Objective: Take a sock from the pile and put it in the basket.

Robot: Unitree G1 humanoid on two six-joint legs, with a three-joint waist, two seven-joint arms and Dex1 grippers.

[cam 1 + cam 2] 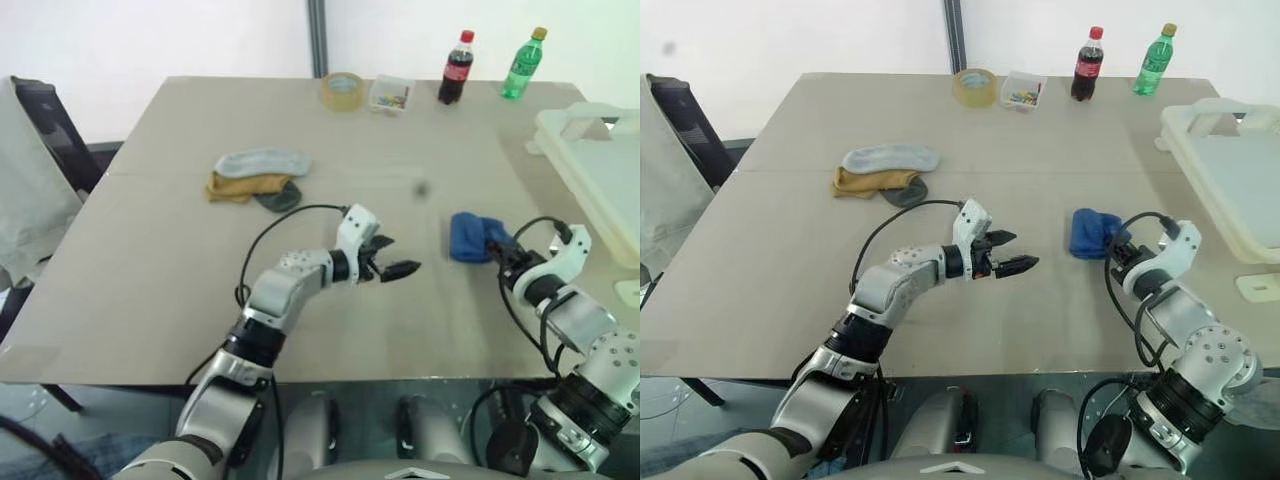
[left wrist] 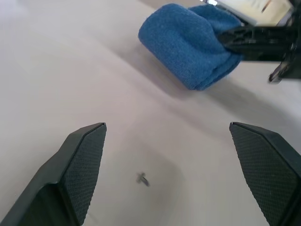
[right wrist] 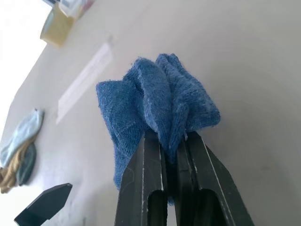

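Observation:
A royal blue sock [image 1: 467, 237] sits bunched up at the table's right, and my right gripper [image 1: 500, 250] is shut on its near edge; the right wrist view shows the cloth [image 3: 160, 108] pinched between the two black fingers. My left gripper [image 1: 390, 257] hovers open over the bare middle of the table, pointing toward the blue sock [image 2: 188, 44], with nothing between its fingers. The pile [image 1: 255, 176] of a pale grey-blue, a mustard and a dark grey sock lies at the far left. The white basket [image 1: 600, 170] stands at the right edge.
At the table's far edge stand a roll of tape [image 1: 342, 91], a small clear box of coloured bits [image 1: 390, 95], a cola bottle [image 1: 456, 68] and a green bottle [image 1: 523, 64]. A chair [image 1: 40, 150] stands beyond the table's left side.

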